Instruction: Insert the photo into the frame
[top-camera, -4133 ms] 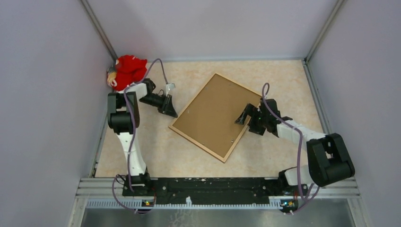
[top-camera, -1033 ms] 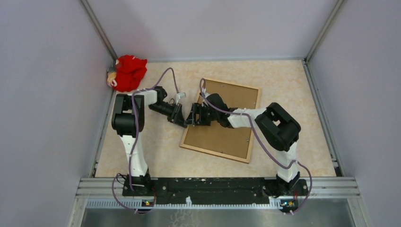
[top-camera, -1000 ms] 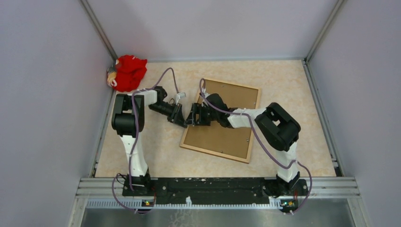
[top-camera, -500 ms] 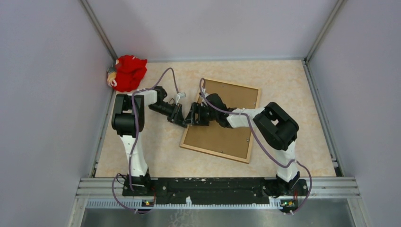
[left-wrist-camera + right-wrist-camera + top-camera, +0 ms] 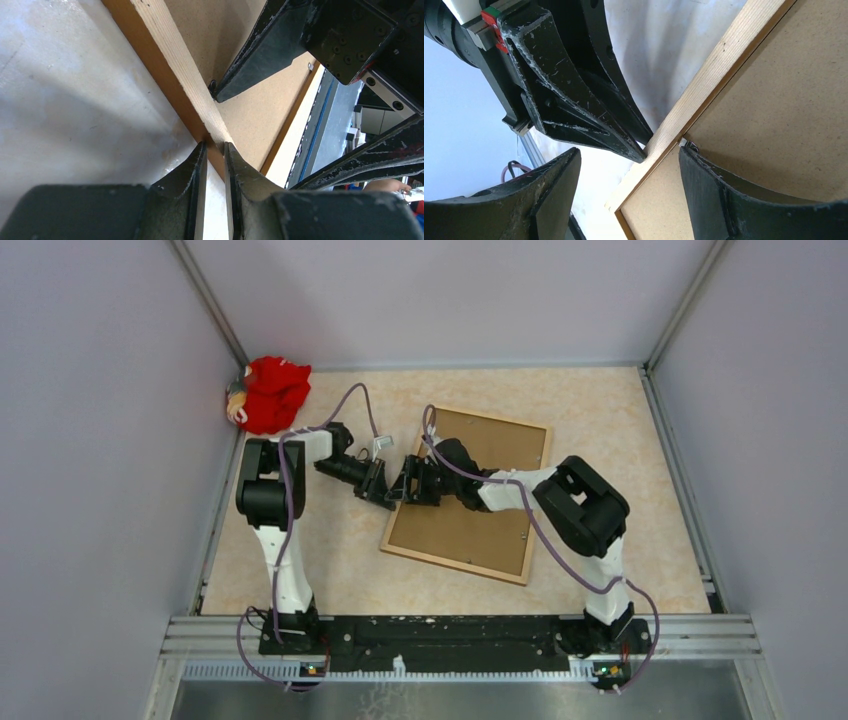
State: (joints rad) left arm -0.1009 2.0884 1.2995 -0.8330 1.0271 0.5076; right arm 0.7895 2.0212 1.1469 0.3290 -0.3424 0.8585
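Top external view, L to R: red plush toy (image 5: 268, 392) sits in the far-left corner of the table (image 5: 600, 410). Left gripper (image 5: 214, 147) is nearly shut, tips pinching the left rail of the frame (image 5: 452, 565) near a corner. Right gripper (image 5: 629, 151) is spread wide just beside it, straddling the same rail w/ one fingertip on the backing board (image 5: 470, 530); frame lies back-up mid-table.

Bright even light, soft shadows, sharp pics
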